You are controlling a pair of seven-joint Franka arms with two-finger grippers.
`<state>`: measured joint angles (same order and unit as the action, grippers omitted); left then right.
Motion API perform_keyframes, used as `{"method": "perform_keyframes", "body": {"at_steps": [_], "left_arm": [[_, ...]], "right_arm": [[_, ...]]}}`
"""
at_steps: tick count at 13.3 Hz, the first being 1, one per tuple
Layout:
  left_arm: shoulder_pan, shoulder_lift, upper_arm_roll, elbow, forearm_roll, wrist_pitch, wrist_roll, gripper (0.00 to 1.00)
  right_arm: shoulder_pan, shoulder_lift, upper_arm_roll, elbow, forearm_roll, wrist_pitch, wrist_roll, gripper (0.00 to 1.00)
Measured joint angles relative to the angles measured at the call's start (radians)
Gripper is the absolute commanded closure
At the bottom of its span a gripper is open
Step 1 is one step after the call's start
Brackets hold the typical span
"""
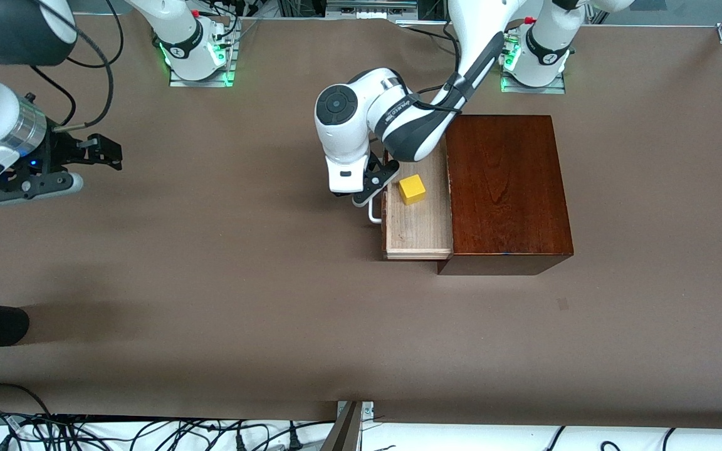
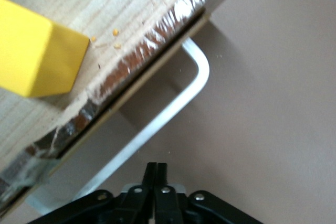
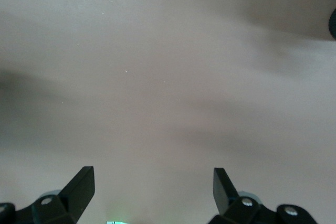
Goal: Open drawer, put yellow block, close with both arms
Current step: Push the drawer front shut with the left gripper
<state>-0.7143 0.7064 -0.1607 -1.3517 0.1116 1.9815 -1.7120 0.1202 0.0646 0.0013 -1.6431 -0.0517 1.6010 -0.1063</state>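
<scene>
While the drawer sits pulled out, here is the lineup, nearest first.

Drawer: the drawer (image 1: 420, 225) stands open from the dark box (image 1: 505, 188), its tray facing the right arm's end of the table.
Handle: the white handle (image 1: 373, 210) juts from the drawer front, right where a push would land.
Left gripper: the left gripper (image 1: 378, 180) has its fingers pinched together on nothing, poised just beside the handle, likely as a blunt pusher.
Block: the yellow block (image 1: 412, 189) rests inside the tray, just beside that gripper, with the drawer front between them.
Right gripper: the right gripper (image 1: 101, 150) waits wide open over bare table (image 1: 210, 300), well apart.
</scene>
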Motion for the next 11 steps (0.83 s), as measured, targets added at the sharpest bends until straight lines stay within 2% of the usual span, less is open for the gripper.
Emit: {"method": "perform_keyframes", "body": {"at_steps": [4, 8, 11], "left_arm": [[0.001, 0.0, 0.036, 0.004, -0.001, -0.01, -0.024, 1.0], [0.0, -0.008, 0.058, 0.004, -0.001, -0.053, -0.016, 1.0], [0.019, -0.051, 0.077, -0.053, -0.001, -0.096, 0.029, 1.0]], "right_arm": [[-0.001, -0.057, 0.019, -0.038, 0.005, 0.012, 0.0, 0.0], [-0.005, -0.06, 0.019, -0.038, 0.077, 0.023, 0.001, 0.0], [-0.012, -0.06, 0.016, -0.037, 0.081, 0.025, 0.001, 0.0]]}}
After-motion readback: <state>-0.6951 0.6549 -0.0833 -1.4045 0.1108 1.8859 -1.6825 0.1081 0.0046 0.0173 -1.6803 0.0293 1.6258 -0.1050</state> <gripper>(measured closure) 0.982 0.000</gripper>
